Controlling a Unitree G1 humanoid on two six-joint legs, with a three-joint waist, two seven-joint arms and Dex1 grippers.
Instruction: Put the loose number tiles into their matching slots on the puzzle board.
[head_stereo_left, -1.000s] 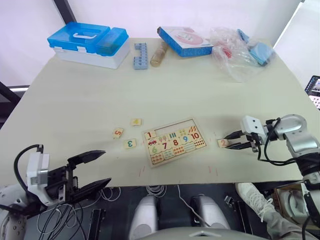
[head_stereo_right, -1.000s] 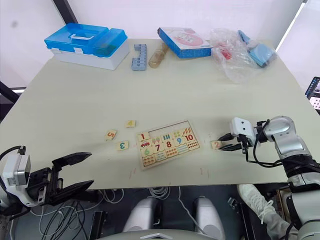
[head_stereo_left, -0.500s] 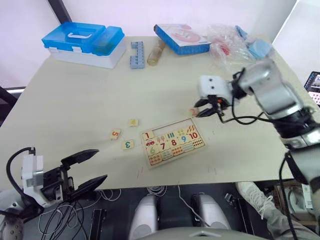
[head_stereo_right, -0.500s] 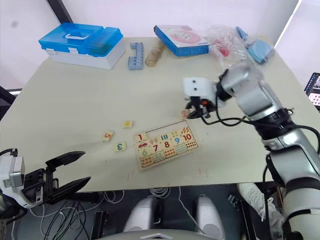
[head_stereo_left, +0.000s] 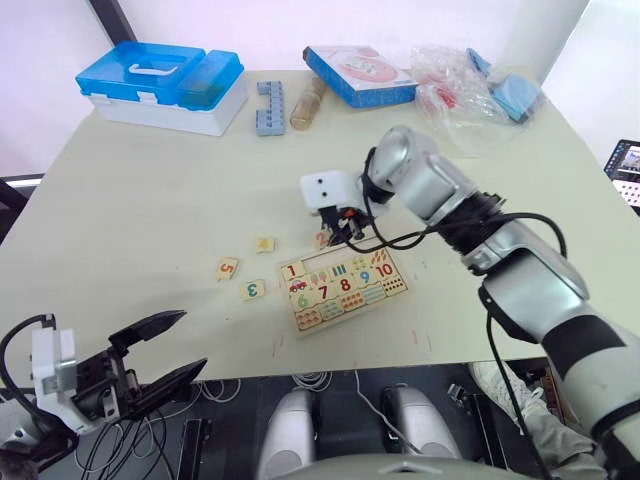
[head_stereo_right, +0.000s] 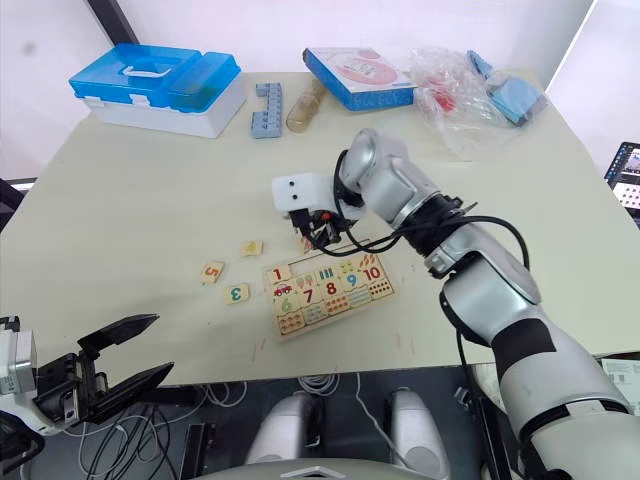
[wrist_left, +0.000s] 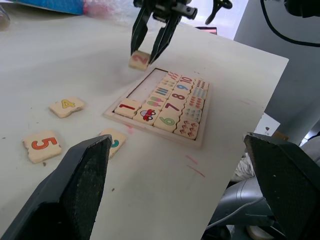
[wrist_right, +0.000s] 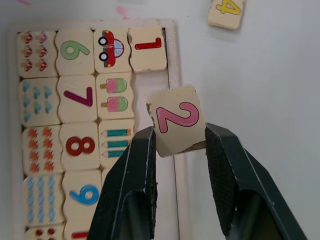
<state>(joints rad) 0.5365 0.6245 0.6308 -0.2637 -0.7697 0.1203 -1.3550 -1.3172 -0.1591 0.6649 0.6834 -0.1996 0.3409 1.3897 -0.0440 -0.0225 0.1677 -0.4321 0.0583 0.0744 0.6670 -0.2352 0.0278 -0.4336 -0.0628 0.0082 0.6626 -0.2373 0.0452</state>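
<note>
The puzzle board (wrist_right: 75, 23) lies near the table's front middle, with the red 1 tile (head_stereo_left: 297, 270) seated in its top row. The other matching slots (wrist_left: 149, 84) of that row stand empty. My right gripper (head_stereo_left: 335, 232) is shut on the 2 tile (wrist_right: 176, 120), holding it just above the board's far edge, over the empty slot beside the 1. Three loose number tiles lie to the board's left: the yellow 4 (head_stereo_left: 264, 244), the red 5 (head_stereo_left: 228, 268) and the green 3 (head_stereo_left: 254, 290). My left gripper (head_stereo_left: 193, 340) hangs open above the table's near left edge.
Along the far edge stand a blue-lidded box (head_stereo_left: 160, 85), a blue toy block (head_stereo_left: 265, 108), a wooden cylinder (head_stereo_left: 307, 100), a blue-edged box with a pink picture (head_stereo_left: 358, 75) and a crumpled plastic bag (head_stereo_left: 470, 90). Bare tabletop lies between these and the board.
My right gripper has lifted the 2 tile from the table's near right side and carried it left to the board's far edge. The left gripper has stayed open in place.
</note>
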